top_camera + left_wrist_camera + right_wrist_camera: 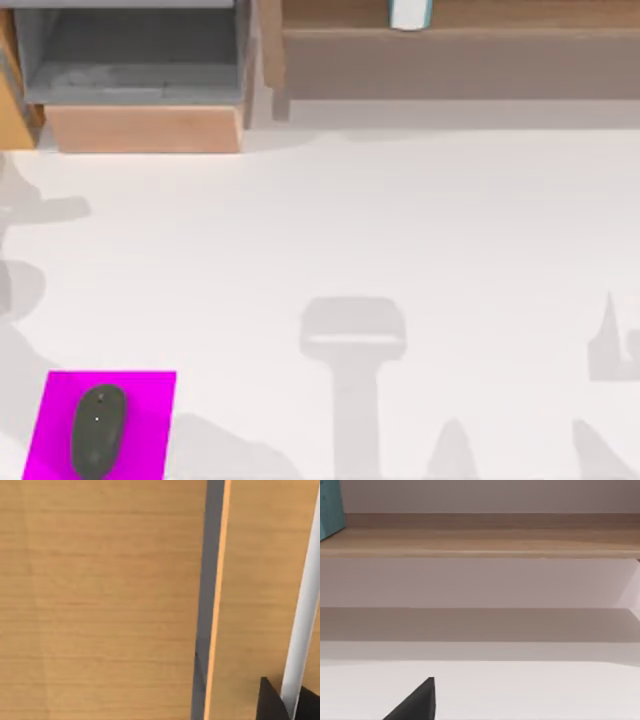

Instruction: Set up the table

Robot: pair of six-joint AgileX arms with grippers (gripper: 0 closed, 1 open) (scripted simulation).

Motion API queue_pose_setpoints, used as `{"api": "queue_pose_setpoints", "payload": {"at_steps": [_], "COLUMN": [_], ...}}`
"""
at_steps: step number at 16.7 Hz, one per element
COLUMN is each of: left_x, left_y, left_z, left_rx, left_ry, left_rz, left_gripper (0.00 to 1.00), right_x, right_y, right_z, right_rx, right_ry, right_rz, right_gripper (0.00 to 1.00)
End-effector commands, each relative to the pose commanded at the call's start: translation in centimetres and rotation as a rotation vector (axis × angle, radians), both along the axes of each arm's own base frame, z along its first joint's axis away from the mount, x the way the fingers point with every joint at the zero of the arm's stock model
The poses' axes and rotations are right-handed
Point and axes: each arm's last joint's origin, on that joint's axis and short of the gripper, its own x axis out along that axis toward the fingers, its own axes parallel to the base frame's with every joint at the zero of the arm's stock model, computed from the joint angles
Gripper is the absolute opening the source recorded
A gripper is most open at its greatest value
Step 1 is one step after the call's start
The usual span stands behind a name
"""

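The white tabletop [400,220] spreads across nearly the whole top view, from 9 o'clock to 3 o'clock and down to 6 o'clock, bare over most of its middle and crossed by soft grey shadows. At about 7 o'clock lies a magenta mat [150,400], and a dark grey computer mouse [97,430] rests on it, long axis running toward 12 o'clock.

Along the far edge, from 10 o'clock to 2 o'clock, stands a light-wood and grey shelf unit [145,128]. Its grey compartment sits at 11 o'clock, with a long wooden board [460,62] stretching toward 1 o'clock. A small white and teal object [410,14] stands on that board near 12 o'clock – what it is I cannot tell.

The left wrist view looks closely at wood-grain panels [100,600] split by a grey gap, with a white strip beside them; two dark fingertips [270,702] of the left claw show at the frame's edge, but whether that claw is apart or together cannot be told.

The right wrist view faces the wooden shelf board [480,542] above the white tabletop [530,690], a teal corner [330,510] sitting on the board. One dark fingertip [417,702] of the right claw shows – its state cannot be told either
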Motion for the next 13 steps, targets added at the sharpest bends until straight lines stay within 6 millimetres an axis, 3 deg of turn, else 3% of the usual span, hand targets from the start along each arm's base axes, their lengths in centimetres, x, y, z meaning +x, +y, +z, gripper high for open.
{"api": "queue_pose_setpoints", "payload": {"at_steps": [4,9,13], "left_x": [2.7,3.2,3.2], "left_y": [0.0,-0.1,-0.1], "left_z": [0.3,0.1,0.1], "left_rx": [0.004,-0.001,-0.001], "left_ry": [-0.008,0.001,0.001], "left_rz": [0.007,0.008,0.008], "left_gripper": [0.00,0.00,0.30], "right_x": [0.0,0.0,0.0], "right_y": [0.0,0.0,0.0], "right_z": [0.0,0.0,0.0], "right_rx": [0.000,0.000,0.000], "right_ry": [0.000,0.000,0.000], "right_rz": [0.000,0.000,0.000], "right_gripper": [1.00,1.00,1.00]}}
